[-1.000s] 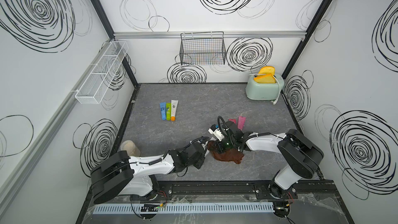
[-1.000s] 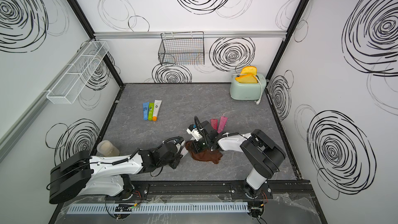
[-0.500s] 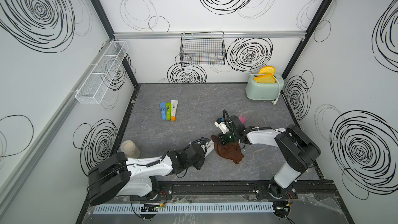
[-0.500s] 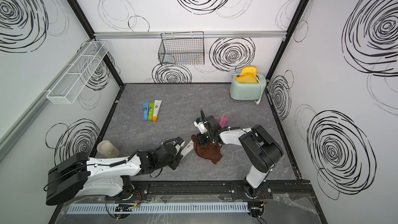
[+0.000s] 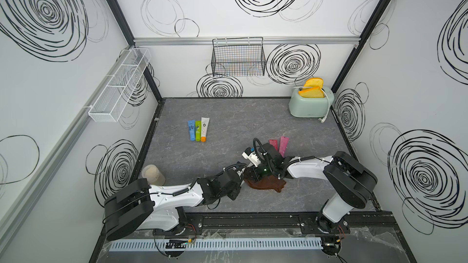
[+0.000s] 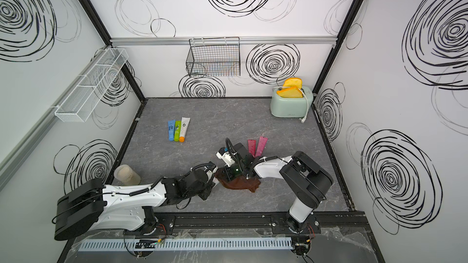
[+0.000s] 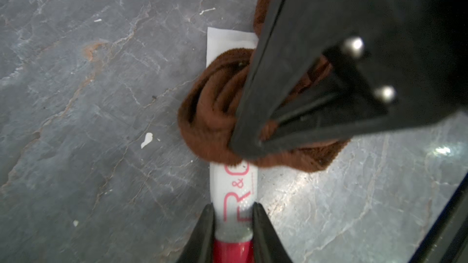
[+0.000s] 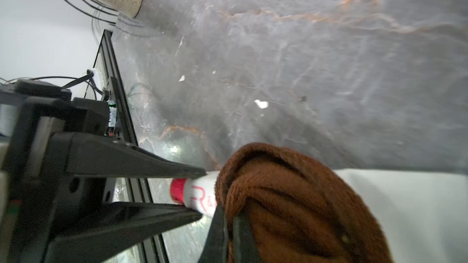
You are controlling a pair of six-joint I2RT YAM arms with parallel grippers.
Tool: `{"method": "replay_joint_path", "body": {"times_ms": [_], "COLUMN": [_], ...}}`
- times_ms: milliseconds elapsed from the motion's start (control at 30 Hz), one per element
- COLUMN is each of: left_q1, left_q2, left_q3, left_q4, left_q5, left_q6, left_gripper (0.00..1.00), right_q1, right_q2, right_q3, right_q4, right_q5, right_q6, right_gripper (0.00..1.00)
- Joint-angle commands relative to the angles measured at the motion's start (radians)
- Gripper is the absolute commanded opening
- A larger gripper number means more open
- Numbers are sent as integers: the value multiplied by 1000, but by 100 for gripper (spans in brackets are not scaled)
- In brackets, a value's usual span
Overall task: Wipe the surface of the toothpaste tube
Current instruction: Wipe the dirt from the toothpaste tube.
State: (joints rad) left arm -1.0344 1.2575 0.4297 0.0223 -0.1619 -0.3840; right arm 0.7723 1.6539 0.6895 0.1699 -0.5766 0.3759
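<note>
Left end effector: narrow, its two fingers closed on the toothpaste tube at the shoulder, just beside the red cap.
Toothpaste tube: white with red lettering, lying flat on the counter near the front edge, between the two arms. It is mostly hidden in both top views.
Long axis: in line with the left end effector's fingers. The cap end points toward the left arm and the flat crimped end points away from it, toward the right arm.
Cloth: brown and bunched in folds, lying across the middle of the tube and touching it. The lettered stretch is bare on the cap side and the crimped end is bare on the other.
Right end effector: shut, pinching a fold of the cloth, its tips down over the tube.
Cup: beige, by the left wall beside the left arm.
Pink tubes: two, lying flat and side by side, just behind the right end effector.
Coloured tubes: blue, green and white, side by side, farther back on the left, caps toward the front.
Toaster: pale green, in the far right corner, with two yellow slices in it.
Basket: black wire, hung on the back wall.
</note>
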Motion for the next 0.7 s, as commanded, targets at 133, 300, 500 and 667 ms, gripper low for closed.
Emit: {"method": "replay_joint_path", "body": {"times_ms": [133,300,500,667], "left_q1": [-12,-13,-13,-14], "left_q2": [-22,-21,-17,-15], "left_q3": [-3,-2,-2,0], "left_q4": [57,62,64,64], "left_q5": [-35,-32,-32,-31], "left_q6": [5,9,10,11], "left_gripper": [0,0,0,0], "right_q1": [-170,-70,91,85], "right_q2": [-29,7,-45,-3], "right_q3": [-48,-39,-66,-64], "right_q4": [-101,-48,41,23], "right_q5": [108,36,1,23], "right_q6": [-65,-28,78,57], "right_gripper": [0,0,0,0]}}
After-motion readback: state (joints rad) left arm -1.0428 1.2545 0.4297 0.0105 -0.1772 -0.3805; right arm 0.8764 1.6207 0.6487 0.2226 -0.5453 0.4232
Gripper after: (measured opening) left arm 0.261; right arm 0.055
